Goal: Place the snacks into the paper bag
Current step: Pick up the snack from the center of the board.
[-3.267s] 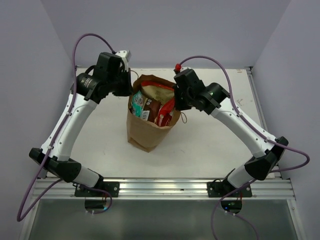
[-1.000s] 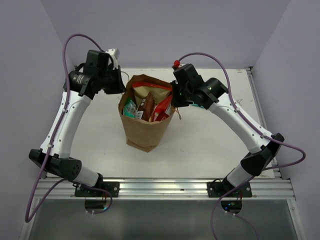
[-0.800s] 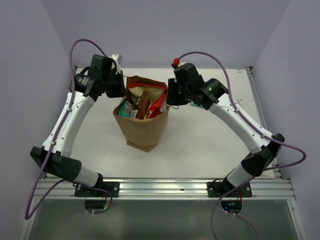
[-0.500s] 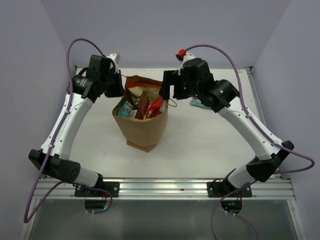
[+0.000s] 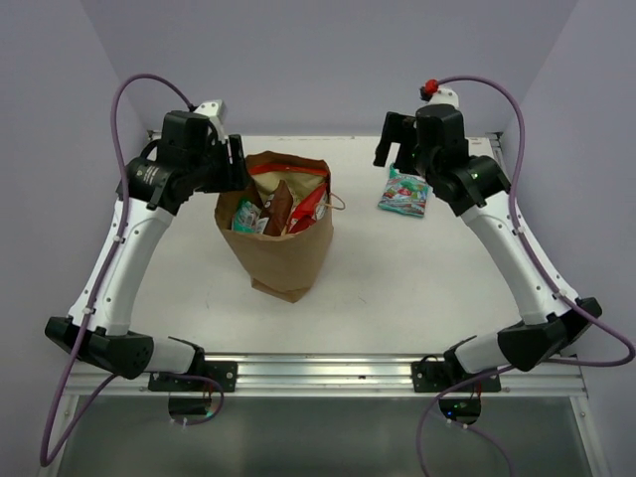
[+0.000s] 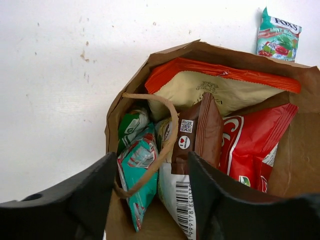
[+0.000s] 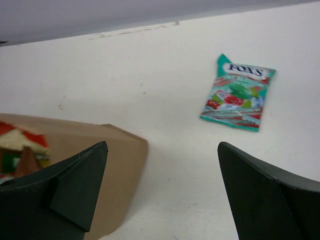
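Observation:
The brown paper bag stands upright at centre left, mouth open. Inside it are a red-orange packet, a brown-white packet, a red packet and a teal packet. My left gripper hangs over the bag's left rim, open. One paper loop handle lies slack between its fingers. A green candy bag lies flat on the table to the right of the paper bag. My right gripper is open and empty, above and just left of the candy bag.
The white table ends in walls at the back and both sides. A metal rail runs along the near edge between the arm bases. The paper bag's right edge shows at lower left in the right wrist view.
Both grippers have opened and let go of the bag's handles. The right arm has risen and swung right, away from the bag and over the candy bag. The bag has shifted slightly left.

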You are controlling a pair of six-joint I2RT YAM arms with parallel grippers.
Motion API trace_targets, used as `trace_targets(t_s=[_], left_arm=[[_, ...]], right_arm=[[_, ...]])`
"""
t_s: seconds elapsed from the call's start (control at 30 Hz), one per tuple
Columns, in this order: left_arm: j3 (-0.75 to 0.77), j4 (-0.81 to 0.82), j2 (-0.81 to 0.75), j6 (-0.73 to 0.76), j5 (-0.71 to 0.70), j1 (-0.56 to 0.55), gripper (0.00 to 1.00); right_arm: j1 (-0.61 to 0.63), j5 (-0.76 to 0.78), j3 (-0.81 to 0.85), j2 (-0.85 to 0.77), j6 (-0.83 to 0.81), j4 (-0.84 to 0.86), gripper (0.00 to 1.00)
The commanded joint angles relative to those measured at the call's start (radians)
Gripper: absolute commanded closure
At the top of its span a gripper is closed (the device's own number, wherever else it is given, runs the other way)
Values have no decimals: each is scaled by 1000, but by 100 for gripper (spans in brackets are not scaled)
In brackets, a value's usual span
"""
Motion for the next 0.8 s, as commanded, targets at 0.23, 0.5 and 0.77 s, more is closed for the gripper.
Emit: trace_targets(t_s=[0.23, 0.5, 0.77], left_arm=[[7, 57, -67, 25, -70, 3, 14], [-41, 91, -137, 43, -114, 5, 6], [-100, 124, -170, 51, -122, 5, 6]], right_arm=[[-280, -91, -224, 109, 129, 126, 6], [-456, -303, -338, 250, 203, 267, 8], [-467, -295, -360, 389, 122, 359, 9]])
